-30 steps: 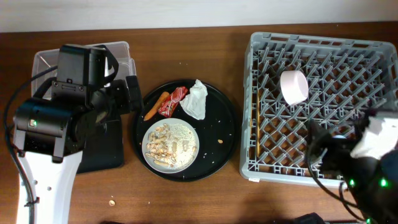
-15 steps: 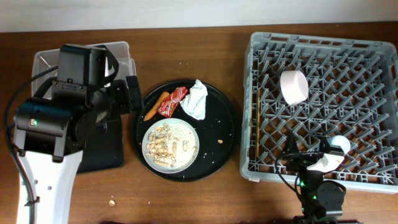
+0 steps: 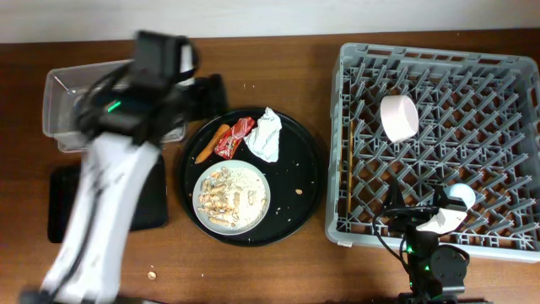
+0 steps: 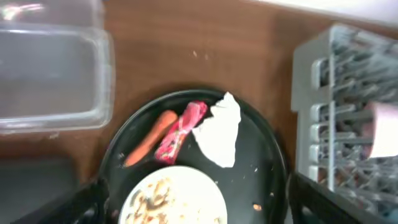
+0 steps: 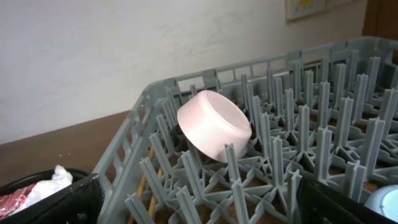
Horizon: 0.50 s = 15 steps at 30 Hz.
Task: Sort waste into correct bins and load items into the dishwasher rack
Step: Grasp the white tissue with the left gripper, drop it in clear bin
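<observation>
Above the gap between the clear tub (image 3: 59, 93) and the round black tray (image 3: 299, 169), we find the left gripper (image 4: 196, 186) with its fingers spread wide and nothing between them. The overhead view blurs that arm. Below it in the left wrist view lie the orange sausage piece (image 4: 149, 140) and the red wrapper (image 4: 180, 132), side by side. Both have their long axes slanting from near-left to far-right. The white tissue (image 4: 221, 134) touches the wrapper's right side. Nearer the robot on the same tray sits the white plate (image 3: 253, 198), carrying the rice scraps (image 3: 219, 198). The shallow black tray (image 3: 63, 211) lies on the tabletop (image 3: 253, 51) in front of the tub.

At the near edge of the dishwasher rack (image 3: 422, 55), the right gripper (image 5: 199, 205) is likewise wide open and empty; we cannot tell whether its fingers touch the rack. Beyond it the white bowl (image 5: 214, 124) leans tilted on its edge among the pegs (image 5: 323, 130). The chopsticks (image 3: 346, 169) lie along the inside of the rack's left wall, long axis running near to far. A pale blue cup (image 5: 385, 202) shows only at the corner of the right wrist view.
</observation>
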Tool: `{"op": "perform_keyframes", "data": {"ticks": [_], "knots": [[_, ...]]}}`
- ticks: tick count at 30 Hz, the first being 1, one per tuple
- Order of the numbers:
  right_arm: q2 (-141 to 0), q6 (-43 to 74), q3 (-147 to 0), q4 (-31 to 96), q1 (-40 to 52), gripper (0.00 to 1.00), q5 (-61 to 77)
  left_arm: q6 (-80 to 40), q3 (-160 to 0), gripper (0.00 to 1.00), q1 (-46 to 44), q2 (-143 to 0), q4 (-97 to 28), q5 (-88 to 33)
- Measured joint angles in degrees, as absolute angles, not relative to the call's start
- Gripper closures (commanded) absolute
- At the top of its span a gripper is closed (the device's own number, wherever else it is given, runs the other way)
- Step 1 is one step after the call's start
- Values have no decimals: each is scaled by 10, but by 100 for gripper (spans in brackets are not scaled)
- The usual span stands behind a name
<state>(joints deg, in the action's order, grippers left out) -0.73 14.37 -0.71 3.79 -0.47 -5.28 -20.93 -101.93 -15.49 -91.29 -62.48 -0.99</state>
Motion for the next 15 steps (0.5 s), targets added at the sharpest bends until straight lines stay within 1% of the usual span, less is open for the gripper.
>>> {"op": "perform_keyframes", "data": {"ticks": [1,2,3,5,7,8,9,11,12,13,14,15], "knots": [[-7,144,-7,38,-4,2,-52,-190,-1019,21,-184,-993,-580,-12],[-6,144,-7,38,-4,2,-52,-179,-1009,21,-211,-1060,-564,-11],[-6,144,-7,38,-4,2,-52,-174,-1005,20,-232,-1106,-539,1],[-6,144,-7,38,-4,2,-52,-164,-1005,20,-266,-1175,-473,39],[-6,144,-7,38,-5,2,-51,-158,-1005,21,-278,-1226,-438,49],[-6,144,-7,38,-4,2,-50,-156,-1006,25,-282,-1276,-420,49],[-6,144,-7,38,-4,2,-50,-153,-1006,32,-282,-1306,-420,50],[-7,144,-7,38,-4,2,-50,-150,-1011,72,-283,-1313,-411,49],[-7,144,-7,38,-4,2,-50,-149,-1011,79,-283,-1313,-411,51],[-7,144,-7,38,-4,2,-50,-149,-1012,91,-281,-1313,-416,49],[-7,144,-7,38,-4,2,-50,-147,-1020,97,-281,-1313,-435,36],[-7,144,-7,38,-4,2,-50,-147,-1036,99,-282,-1314,-473,29]]}}
